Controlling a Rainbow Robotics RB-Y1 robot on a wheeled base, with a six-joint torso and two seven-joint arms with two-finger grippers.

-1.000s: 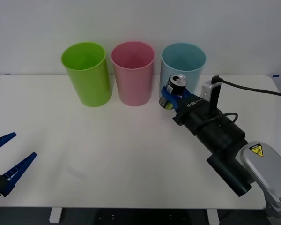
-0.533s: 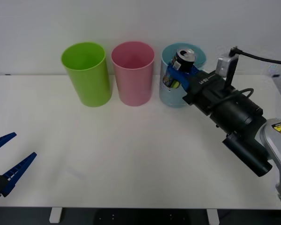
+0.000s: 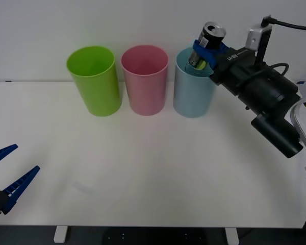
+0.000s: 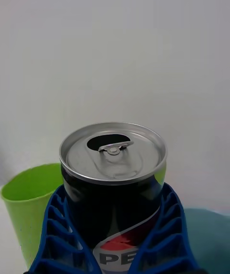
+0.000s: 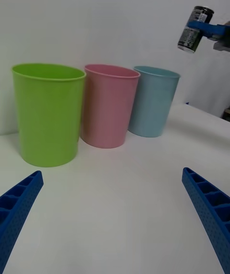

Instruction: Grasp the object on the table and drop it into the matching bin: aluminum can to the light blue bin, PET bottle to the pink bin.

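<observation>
The table (image 3: 143, 168) is the broad white ground, with three tall bins standing in a row at its far side: the lime green bin (image 3: 93, 79), the pink bin (image 3: 145, 77) and the light blue bin (image 3: 194, 89), each just beside the next. The right arm reaches in over the blue one. Its right gripper (image 3: 206, 48) has the blue fingers (image 4: 52, 235) clamped around the aluminum can (image 3: 208, 43), one on each flank of the dark body, with the silver top and pull-tab standing clear above the fingertips. Seen from the left wrist, the can (image 5: 194, 28) hangs tilted in the air, above the blue bin's rim and a little past it on the side away from the pink bin — lifted clear of the table.

The step in hand looks like the final positioning before release, and the task seems nearly done. To do it well, the can's lower end should sit squarely over the open mouth before the fingers part, since a tilted can let go near the rim could clip the edge and bounce out or tip the light plastic bin. Bringing the fingers in toward the middle of the opening, and perhaps lower, would give a cleaner drop — then open fully so neither ribbed pad drags the can sideways.

The left gripper (image 3: 7, 176) waits raised at the near left edge of the table, fingers spread wide and holding nothing, well apart from the bins.
</observation>
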